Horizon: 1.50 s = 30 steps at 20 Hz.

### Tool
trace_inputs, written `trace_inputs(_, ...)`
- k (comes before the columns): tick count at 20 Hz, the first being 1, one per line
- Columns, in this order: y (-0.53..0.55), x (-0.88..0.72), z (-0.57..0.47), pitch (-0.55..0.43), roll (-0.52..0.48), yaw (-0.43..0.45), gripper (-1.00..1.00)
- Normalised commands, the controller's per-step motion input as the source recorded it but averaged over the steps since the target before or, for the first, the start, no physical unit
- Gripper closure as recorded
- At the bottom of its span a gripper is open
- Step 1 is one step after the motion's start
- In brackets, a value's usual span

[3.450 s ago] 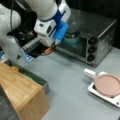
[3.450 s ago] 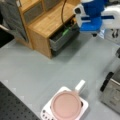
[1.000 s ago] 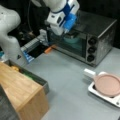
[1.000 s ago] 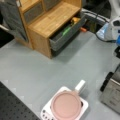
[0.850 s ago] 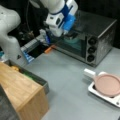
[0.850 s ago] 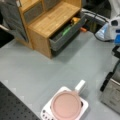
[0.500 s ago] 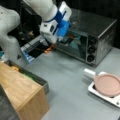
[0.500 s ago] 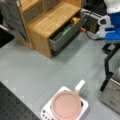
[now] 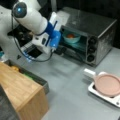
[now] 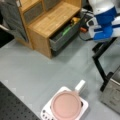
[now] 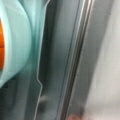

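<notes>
In a front view my gripper (image 9: 59, 50) sits at the lower left corner of the open toaster oven (image 9: 92, 30), below the blue wrist. A teal bowl (image 9: 71, 38) with something orange in it stands inside the oven. The wrist view looks straight into the oven: the teal bowl (image 11: 15, 45) fills the left, and a metal rail (image 11: 75, 60) runs down the middle. No fingers show there. From the other side, a front view shows the blue wrist (image 10: 105, 27) above a black frame (image 10: 100, 62) by the oven (image 10: 112, 95).
A pink pan (image 9: 108, 85) rests on a white hob (image 9: 100, 93), also seen as pan (image 10: 66, 105) on hob (image 10: 83, 106). A wooden cabinet (image 9: 20, 92) has an open drawer (image 9: 32, 76) holding yellow and green items; cabinet (image 10: 52, 17), drawer (image 10: 65, 33).
The wrist has come down and to the left from the oven's top corner to its front opening. The teal bowl inside the oven now shows.
</notes>
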Motion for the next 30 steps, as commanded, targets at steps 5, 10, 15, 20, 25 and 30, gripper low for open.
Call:
trace_inputs(5, -0.24, 0.07, -0.34, -0.123, 0.165, 0.051, -1.0)
trace_inputs(10, -0.35, 0.06, -0.35, -0.105, 0.181, 0.072, -1.0)
trace_inputs(15, -0.39, 0.04, -0.24, -0.082, 0.171, 0.091, -1.0)
trace_inputs(20, -0.43, 0.06, -0.01, -0.022, 0.029, 0.111, -1.0)
trace_inputs(25, -0.31, 0.08, 0.19, 0.083, -0.097, 0.183, -1.0)
trace_inputs(30, -0.1, 0.1, 0.28, 0.159, -0.004, 0.132, -1.0)
